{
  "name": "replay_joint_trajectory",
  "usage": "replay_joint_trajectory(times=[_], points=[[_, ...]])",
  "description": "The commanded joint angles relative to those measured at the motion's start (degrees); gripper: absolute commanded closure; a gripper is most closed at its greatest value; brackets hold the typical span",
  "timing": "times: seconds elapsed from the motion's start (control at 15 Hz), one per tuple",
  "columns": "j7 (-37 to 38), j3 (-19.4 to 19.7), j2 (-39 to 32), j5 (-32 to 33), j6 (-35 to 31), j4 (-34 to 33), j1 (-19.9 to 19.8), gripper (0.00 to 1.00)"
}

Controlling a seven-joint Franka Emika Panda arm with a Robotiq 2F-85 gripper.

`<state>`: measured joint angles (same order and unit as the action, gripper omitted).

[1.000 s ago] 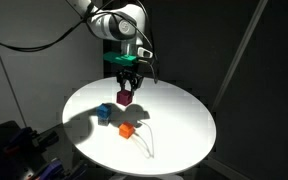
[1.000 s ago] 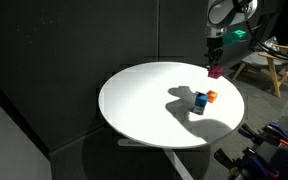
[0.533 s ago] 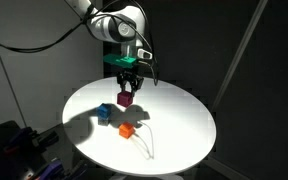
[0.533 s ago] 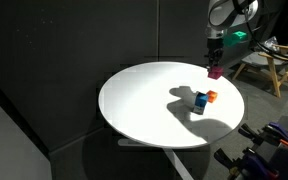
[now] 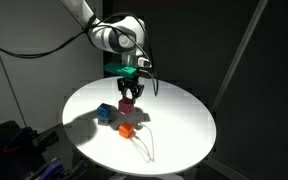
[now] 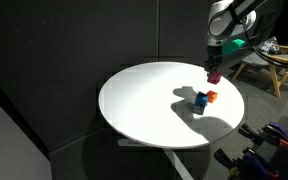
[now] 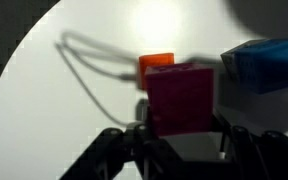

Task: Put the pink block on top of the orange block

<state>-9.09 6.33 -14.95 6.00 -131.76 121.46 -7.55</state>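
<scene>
My gripper (image 5: pixel 127 97) is shut on the pink block (image 5: pixel 126 105) and holds it in the air above the round white table (image 5: pixel 179 125). The block also shows in an exterior view (image 6: pixel 214 76) and fills the middle of the wrist view (image 7: pixel 180 98). The orange block (image 5: pixel 126 130) sits on the table below and a little in front of the held block; in the wrist view its top edge (image 7: pixel 156 60) shows just beyond the pink block. It also shows in an exterior view (image 6: pixel 211 96).
A blue cube (image 5: pixel 105 111) sits on another block beside the orange block, also seen in the wrist view (image 7: pixel 264 66). A thin white cable (image 5: pixel 147 145) lies on the table near the orange block. A wooden chair (image 6: pixel 264 68) is beyond the table.
The gripper has moved with the pink block toward the orange block and slightly lower. The blocks on the table have not moved.
</scene>
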Motion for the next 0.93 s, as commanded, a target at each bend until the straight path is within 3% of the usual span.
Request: replay_joint_trajectory(times=[0.0,0.87], points=[[-1.8,0.3,-1.6,0.3,-1.1,-0.6,-0.9,0.69],[-0.9,0.9,-6.7,0.7,-2.9,-2.2,-1.2,0.69]])
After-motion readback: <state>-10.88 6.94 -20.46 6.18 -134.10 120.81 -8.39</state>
